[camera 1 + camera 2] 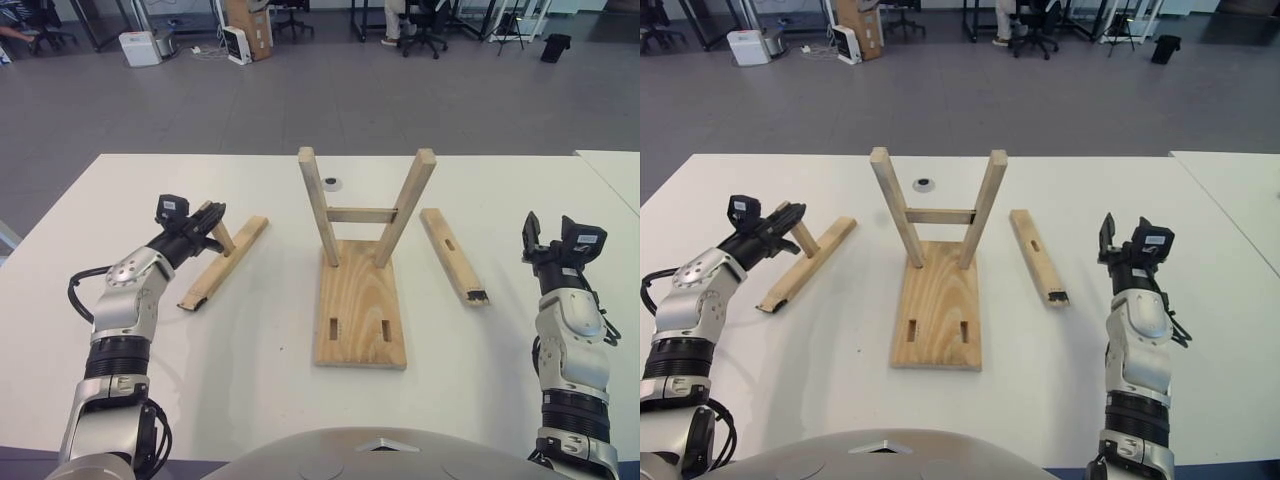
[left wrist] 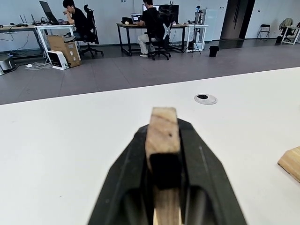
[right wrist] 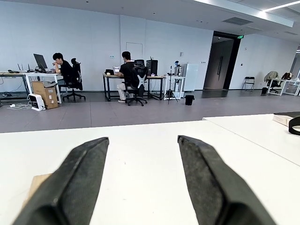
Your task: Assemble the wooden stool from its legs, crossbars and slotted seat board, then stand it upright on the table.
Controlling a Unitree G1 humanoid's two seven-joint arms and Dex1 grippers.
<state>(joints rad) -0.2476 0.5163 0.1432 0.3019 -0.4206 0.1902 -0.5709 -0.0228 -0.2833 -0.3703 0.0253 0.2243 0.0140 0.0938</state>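
The slotted seat board [image 1: 360, 305] lies flat mid-table. Two legs [image 1: 319, 205] [image 1: 406, 205] stand up from its far end, joined by a crossbar [image 1: 362, 215]. Two slots [image 1: 334, 327] near its front end are bare. A third leg [image 1: 228, 260] lies to the left with a short crossbar [image 2: 161, 136] sticking up from it; my left gripper [image 1: 207, 228] is shut on that crossbar's end. A fourth leg [image 1: 453, 255] lies right of the board. My right gripper [image 3: 143, 154] stands open above the table's right side, holding nothing.
A round cable grommet [image 1: 331, 181] sits in the tabletop behind the standing legs. Another white table [image 1: 612, 170] adjoins at the far right. Bare tabletop spreads in front of the board and beside both arms.
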